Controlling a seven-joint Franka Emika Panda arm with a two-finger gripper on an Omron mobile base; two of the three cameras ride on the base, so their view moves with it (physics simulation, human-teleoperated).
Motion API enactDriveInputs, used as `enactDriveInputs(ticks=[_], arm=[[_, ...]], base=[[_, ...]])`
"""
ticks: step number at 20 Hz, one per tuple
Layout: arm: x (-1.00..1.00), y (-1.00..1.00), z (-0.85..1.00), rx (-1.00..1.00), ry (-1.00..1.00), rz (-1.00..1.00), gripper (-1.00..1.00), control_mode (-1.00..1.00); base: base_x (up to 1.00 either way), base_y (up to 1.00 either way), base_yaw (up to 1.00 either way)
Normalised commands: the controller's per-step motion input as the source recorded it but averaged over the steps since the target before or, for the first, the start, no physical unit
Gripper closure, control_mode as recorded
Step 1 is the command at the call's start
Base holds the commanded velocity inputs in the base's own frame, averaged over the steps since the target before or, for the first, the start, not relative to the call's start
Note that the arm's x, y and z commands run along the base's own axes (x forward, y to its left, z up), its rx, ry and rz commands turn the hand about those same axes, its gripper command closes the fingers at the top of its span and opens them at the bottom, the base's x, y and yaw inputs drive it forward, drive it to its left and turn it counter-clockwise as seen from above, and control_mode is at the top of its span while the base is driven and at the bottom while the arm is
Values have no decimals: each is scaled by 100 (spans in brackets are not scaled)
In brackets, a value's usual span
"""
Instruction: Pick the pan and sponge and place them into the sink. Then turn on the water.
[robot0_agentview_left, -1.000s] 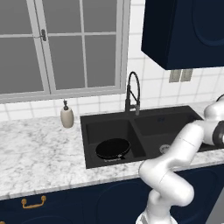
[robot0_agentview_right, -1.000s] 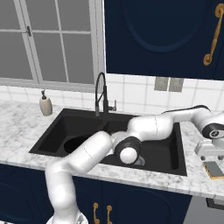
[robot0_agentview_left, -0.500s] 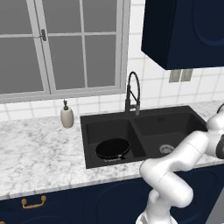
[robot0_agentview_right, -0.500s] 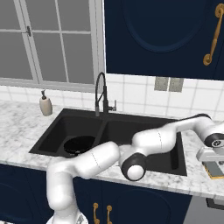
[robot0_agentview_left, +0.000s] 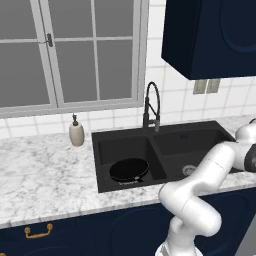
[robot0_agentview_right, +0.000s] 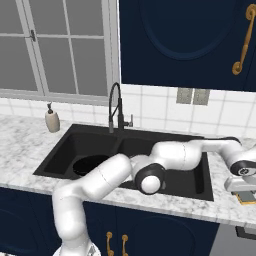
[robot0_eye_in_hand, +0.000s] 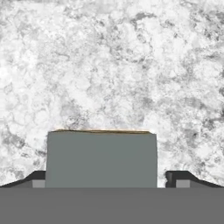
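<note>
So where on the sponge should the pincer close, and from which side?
From straight above, on the two short ends of the sponge. It lies flat on the marble counter, darker face up, and the open pincer already brackets those ends, the left fingertip right up against the sponge, the right one clear.

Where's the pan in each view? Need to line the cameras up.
Left base view: the pan lies in the left basin of the sink, lower centre.
Right base view: same basin, lower left, partly behind the white arm.
Hand view: marble counter with the sponge at bottom centre.
Shared landmark: the faucet behind the sink's divider, in both base views.
</note>
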Motion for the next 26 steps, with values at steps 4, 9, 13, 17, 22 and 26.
enactDriveInputs(ticks=[4,9,13,17,22,26], arm=[[0,-13,-26,2,5,0,-100,-100],[0,-3,-21,2,5,0,100,-100],[0,0,-4,0,2,0,100,-100],[-6,-2,0,0,0,-3,100,-100],[-63,25,27,0,-2,-7,100,-100],[-77,99,59,-13,0,-1,100,-100]], base=[[0,0,0],[0,0,0],[0,0,0],[0,0,0],[0,0,0],[0,0,0]])
